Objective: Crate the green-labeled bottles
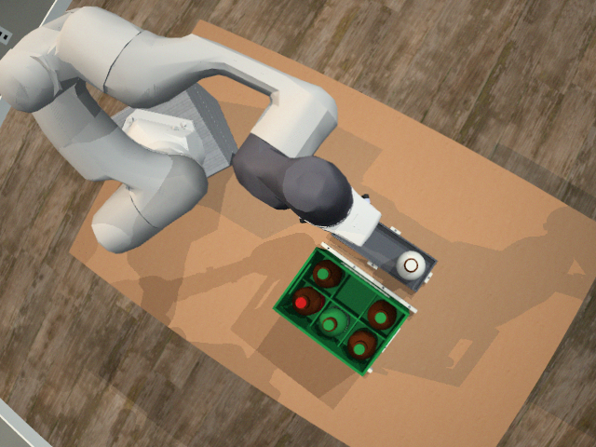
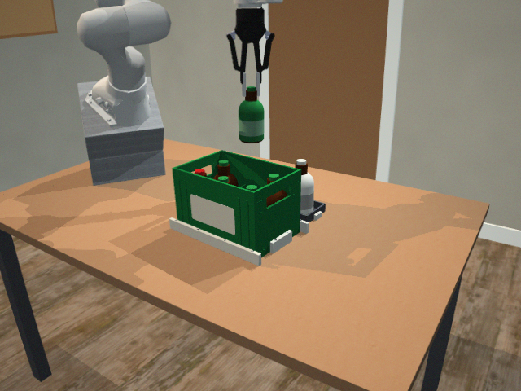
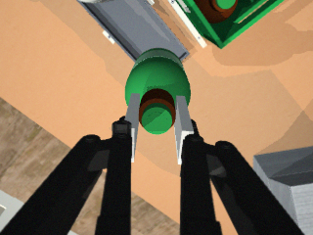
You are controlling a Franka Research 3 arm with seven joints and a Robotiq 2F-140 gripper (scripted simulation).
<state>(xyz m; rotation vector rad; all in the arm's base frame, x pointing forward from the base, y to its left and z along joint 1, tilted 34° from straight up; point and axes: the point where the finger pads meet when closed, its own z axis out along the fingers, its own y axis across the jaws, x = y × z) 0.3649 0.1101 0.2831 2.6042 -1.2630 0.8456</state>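
Observation:
My gripper [image 2: 251,90] [image 3: 156,108] is shut on the brown neck of a green bottle [image 2: 251,121] [image 3: 156,78] with a green cap and a pale label. It holds the bottle upright, high above the tray behind the green crate [image 2: 185,193]. In the overhead view the arm hides the gripper and this bottle. The crate holds several upright bottles: one red-capped [image 1: 301,302], the others green-capped, one of them green-bodied [image 1: 329,324]. One cell [image 1: 353,291] at the tray side is empty. A white bottle [image 1: 410,264] [image 2: 306,189] stands upright on the dark grey tray [image 1: 385,245] [image 2: 318,208] [image 3: 132,24].
White rails [image 2: 214,240] border the crate on the tan table [image 2: 336,294]. The robot's grey pedestal [image 2: 121,142] stands at the table's back left. The tray sits right behind the crate. The crate's corner shows at the top of the wrist view [image 3: 235,29].

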